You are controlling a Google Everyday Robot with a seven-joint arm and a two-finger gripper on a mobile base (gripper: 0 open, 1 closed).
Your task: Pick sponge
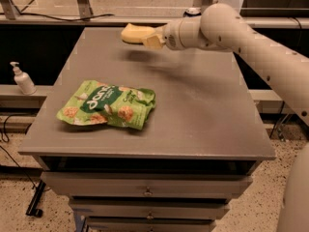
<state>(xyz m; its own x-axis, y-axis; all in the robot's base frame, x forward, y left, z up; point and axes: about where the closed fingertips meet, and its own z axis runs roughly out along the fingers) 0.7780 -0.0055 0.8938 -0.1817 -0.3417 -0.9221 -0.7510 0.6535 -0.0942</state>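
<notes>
The sponge (131, 33) is a small pale yellow foam block held above the far middle of the grey table (203, 120). It casts a shadow on the tabletop below it. My gripper (150, 37) reaches in from the right on the white arm (231, 30) and is shut on the sponge's right end. The sponge's left part sticks out free. The part between the fingers is hidden.
A green snack bag (108, 104) lies at the table's front left. A white pump bottle (21, 79) stands on a lower ledge to the left. Drawers (145, 190) sit under the tabletop. A can top (193, 10) peeks out behind the arm.
</notes>
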